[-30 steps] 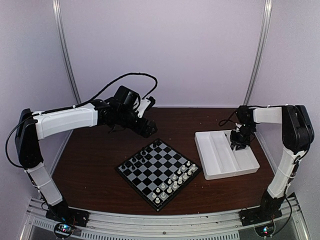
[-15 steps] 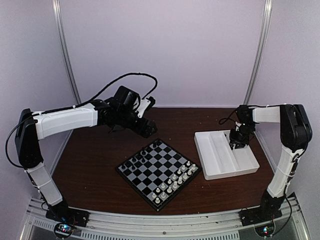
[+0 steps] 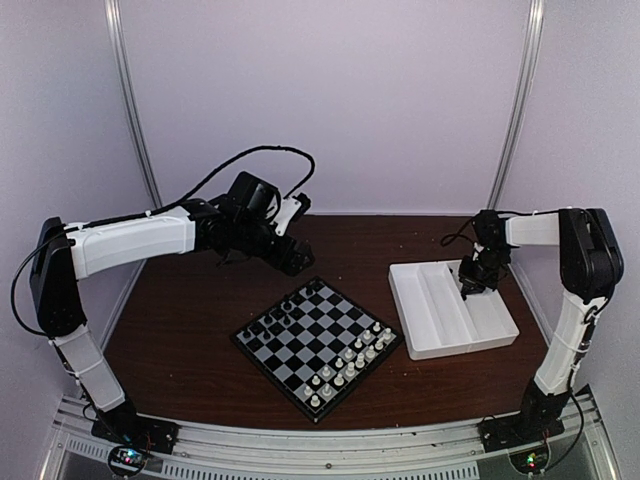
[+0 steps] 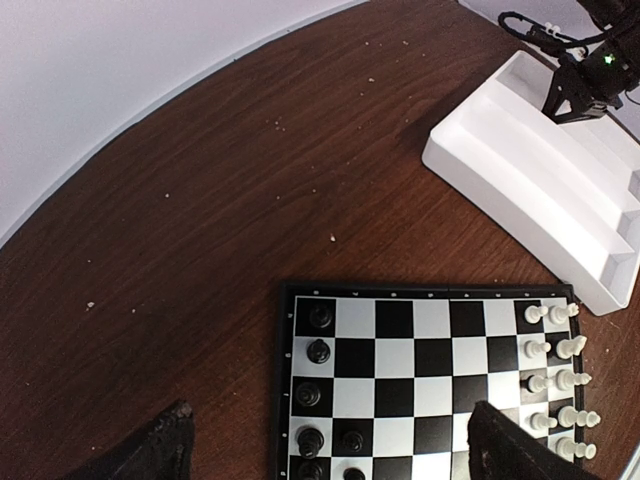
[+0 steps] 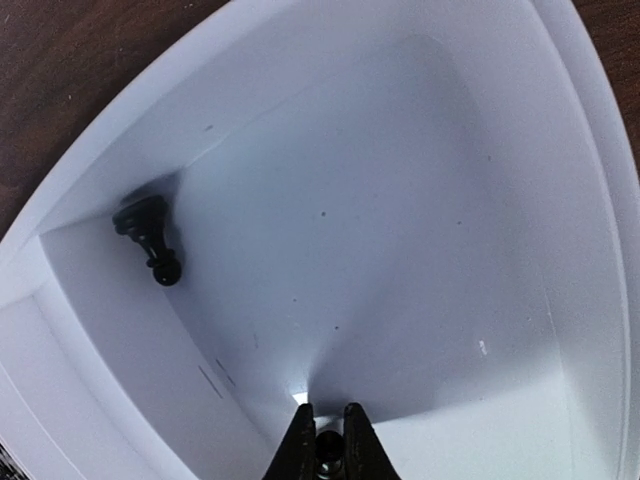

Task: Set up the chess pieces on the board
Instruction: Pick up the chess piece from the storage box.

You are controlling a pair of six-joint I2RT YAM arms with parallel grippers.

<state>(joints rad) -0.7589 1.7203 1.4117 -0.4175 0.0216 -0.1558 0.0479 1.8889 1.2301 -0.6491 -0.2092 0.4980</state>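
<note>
The board (image 3: 312, 338) lies in the middle of the table, with several black chess pieces (image 3: 270, 322) along its left edge and white ones (image 3: 352, 360) on its right. My right gripper (image 5: 328, 440) is down in the white tray (image 5: 420, 200), shut on a small black chess piece (image 5: 328, 448). Another black piece (image 5: 150, 235) lies on its side in a tray corner. My left gripper (image 4: 335, 425) hangs open above the board's black side (image 4: 318, 350), holding nothing.
The white compartment tray (image 3: 440, 325) stands right of the board, and my right gripper (image 3: 471, 288) reaches into its far compartment. My left arm (image 3: 130, 240) stretches across the back left. Bare brown tabletop (image 4: 250, 180) lies behind the board.
My right gripper's jaws have closed on a black piece in the tray, and the wrist has shifted slightly. The left arm has not moved.
</note>
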